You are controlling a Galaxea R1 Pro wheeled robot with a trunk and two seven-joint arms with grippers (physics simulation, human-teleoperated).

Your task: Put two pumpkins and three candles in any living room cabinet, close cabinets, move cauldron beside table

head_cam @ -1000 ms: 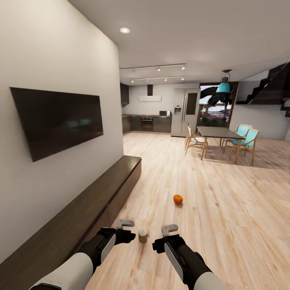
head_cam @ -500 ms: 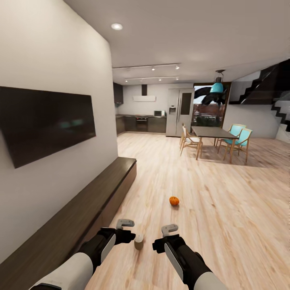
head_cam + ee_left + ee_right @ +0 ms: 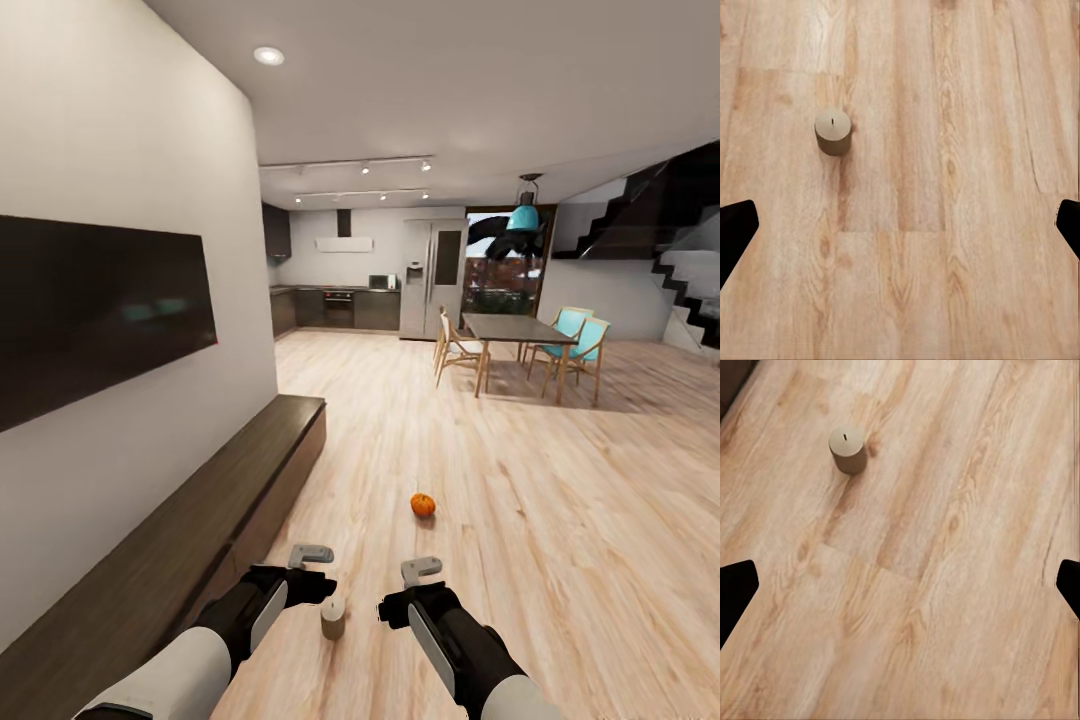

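Candle: a stubby beige candle (image 3: 333,618) stands upright on the wood floor (image 3: 520,560), between the two arms and just ahead of them; the left wrist view (image 3: 832,133) and right wrist view (image 3: 847,449) both show it standing alone on the planks.
Pumpkin: a small orange pumpkin (image 3: 423,505) sits on the floor farther ahead, well apart from the candle.
Cabinet: the long dark wood cabinet (image 3: 215,500) runs along the wall under the TV (image 3: 100,310), just to the left of the candle; its fronts look closed.
Left pincer: left pincer (image 3: 305,570) hovers above the floor, jaws spread wide, holding nothing.
Right pincer: right pincer (image 3: 415,585) likewise spread wide and empty.
Change: over the last second the whole view has swung and rolled forward, so the camera moved; the candle now lies closer in, nearly between the wrists.
Meaning: the robot seems to be lining up on the candle; no item is stored yet.
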